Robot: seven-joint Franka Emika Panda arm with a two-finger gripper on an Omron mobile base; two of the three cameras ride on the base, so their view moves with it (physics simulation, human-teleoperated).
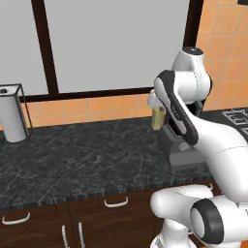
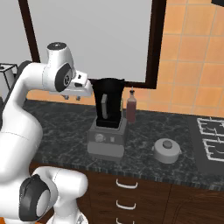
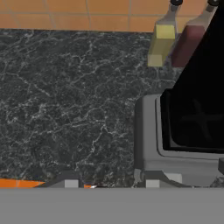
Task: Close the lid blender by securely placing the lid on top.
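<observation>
Right base view: domed lid (image 2: 166, 150), marbled counter (image 2: 65, 127).

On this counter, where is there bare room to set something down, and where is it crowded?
Free: the counter between the paper towel holder and the blender. Crowded: behind the blender by two bottles; the lid lies between blender and stove.

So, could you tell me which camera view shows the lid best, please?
The right base view: the lid lies in full sight on the counter, right of the blender and near the stove. The left base view and hand view give nothing of it.
</observation>
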